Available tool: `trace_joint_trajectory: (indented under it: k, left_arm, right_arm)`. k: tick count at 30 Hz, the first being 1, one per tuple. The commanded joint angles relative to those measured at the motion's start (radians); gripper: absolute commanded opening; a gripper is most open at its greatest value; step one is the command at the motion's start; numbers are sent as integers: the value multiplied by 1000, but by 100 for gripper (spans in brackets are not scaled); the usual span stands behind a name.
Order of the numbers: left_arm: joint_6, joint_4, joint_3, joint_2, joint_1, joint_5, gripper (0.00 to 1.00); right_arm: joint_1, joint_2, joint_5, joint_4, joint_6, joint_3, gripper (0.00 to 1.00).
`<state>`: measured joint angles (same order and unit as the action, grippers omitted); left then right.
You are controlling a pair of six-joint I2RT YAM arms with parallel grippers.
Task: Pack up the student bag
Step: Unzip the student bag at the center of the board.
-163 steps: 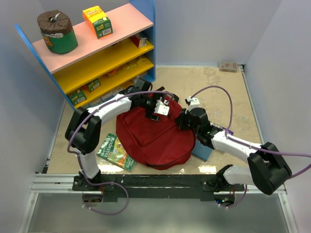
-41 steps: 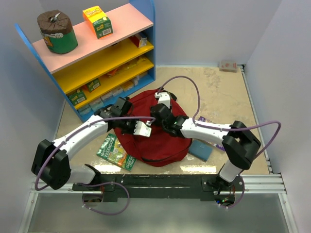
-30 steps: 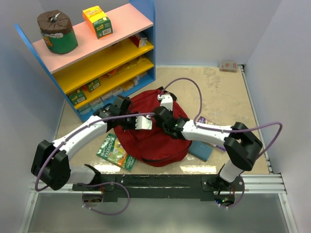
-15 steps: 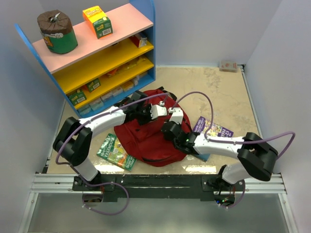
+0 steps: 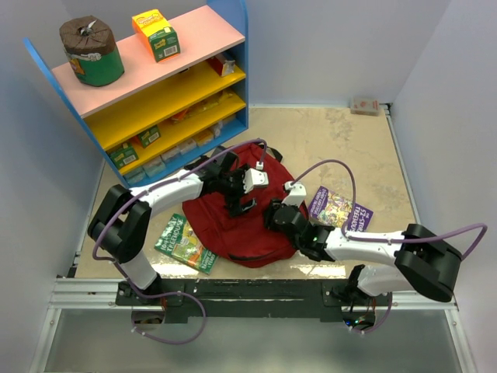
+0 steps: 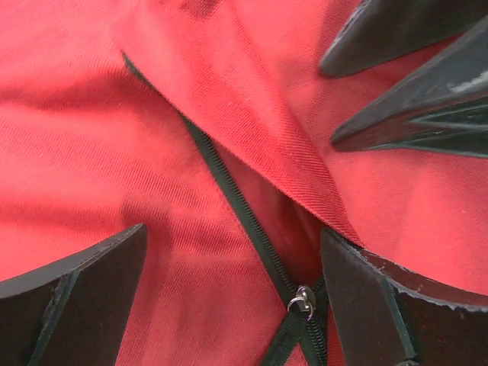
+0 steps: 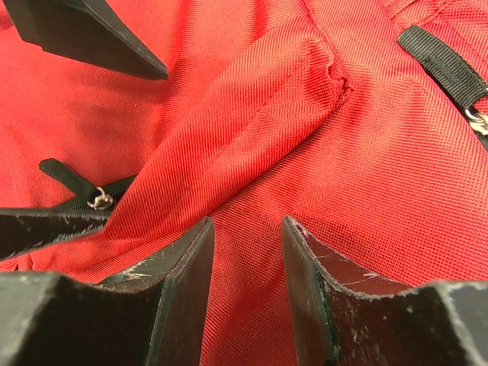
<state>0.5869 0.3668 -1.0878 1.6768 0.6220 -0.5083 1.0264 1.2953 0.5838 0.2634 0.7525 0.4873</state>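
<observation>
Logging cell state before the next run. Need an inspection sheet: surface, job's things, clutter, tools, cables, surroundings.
Surface: beige marbled table, no spills seen.
Job's things: dark-red student bag lies flat mid-table; black zipper in view, can't tell how far it is open.
Clutter: green book against the bag's left edge; purple book to its right; small box in the far right corner.
Grippers: left tool wide open over the zipper, holding nothing; right tool part open at the fabric, no grip seen.
Cables: purple cable arcs over the bag, none seen snagged.
Surroundings: stocked shelf far left, pale walls.
</observation>
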Motion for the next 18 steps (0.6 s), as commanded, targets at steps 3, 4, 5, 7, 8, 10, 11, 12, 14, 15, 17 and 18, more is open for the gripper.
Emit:
trace_joint_trajectory:
  k: [3,4,5,7,8,10,11,12,14,15,17,18]
  left_arm:
    - [-2,-59,22,-6,2,-41,98]
    - [5,-75,28,-2,4,17,97]
    - [8,-97,45,10,2,46,96]
    - [8,-155,58,24,5,123,92]
    - [8,-164,62,47,7,146,90]
    - [5,-169,59,73,10,197,82]
    - [8,-166,58,90,10,200,79]
    - [13,-160,60,95,10,200,78]
    - [19,-163,74,92,12,203,69]
    - [21,-169,75,89,12,208,65]
    - [21,-169,69,83,12,218,46]
    - [16,-166,66,77,10,220,36]
  right_arm:
    - [1,19,-41,-9,25,-41,45]
    - [1,16,-42,-9,27,-44,45]
    - [1,10,-42,-6,28,-47,44]
    - [1,-2,-50,-4,31,-59,43]
    - [1,-8,-52,-4,31,-62,42]
    - [1,-33,-56,-4,36,-81,41]
    - [1,-42,-58,-6,38,-87,41]
    - [1,-57,-59,-7,39,-96,41]
    - [3,-73,-56,-21,45,-104,40]
    - [1,-77,-56,-24,47,-110,38]
    - [1,-96,-53,-41,53,-115,37]
    - [1,-100,-52,-49,54,-118,36]
